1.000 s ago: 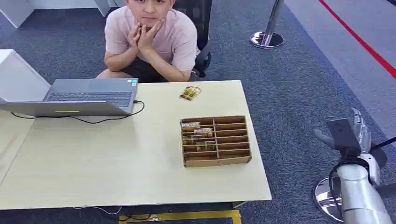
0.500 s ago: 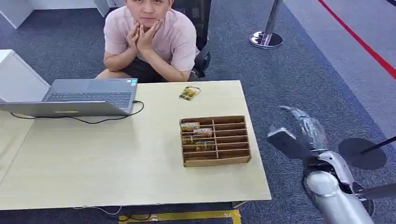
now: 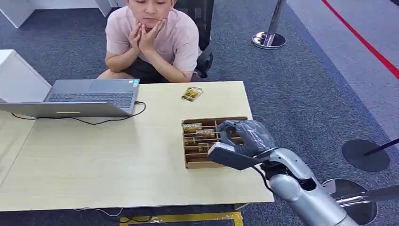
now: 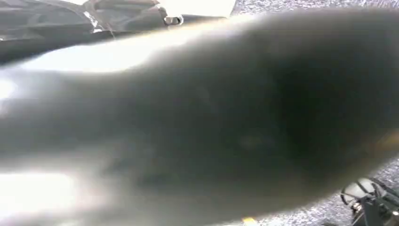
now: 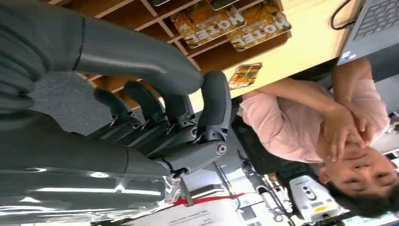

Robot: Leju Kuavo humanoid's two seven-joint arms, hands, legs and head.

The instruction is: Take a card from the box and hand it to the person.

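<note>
A brown wooden box (image 3: 200,165) with divided slots sits near the table's right edge. Several yellow cards (image 3: 198,133) lie in its left slots; in the right wrist view two cards (image 5: 212,19) read "MOTEL". My right hand (image 3: 243,136) hovers over the box's right half, fingers (image 5: 162,110) spread and slightly curled, holding nothing. One more card (image 3: 191,93) lies loose on the table near the person (image 3: 153,40), who sits at the far side with chin resting on both hands.
An open grey laptop (image 3: 89,96) with a black cable stands on the table's left. The light wooden table (image 3: 103,160) has bare room between laptop and box. Stanchion bases (image 3: 269,40) stand on the carpet to the right.
My right arm has swung in from beyond the table's right side and now holds its hand over the box. The person and the cards have not moved.
</note>
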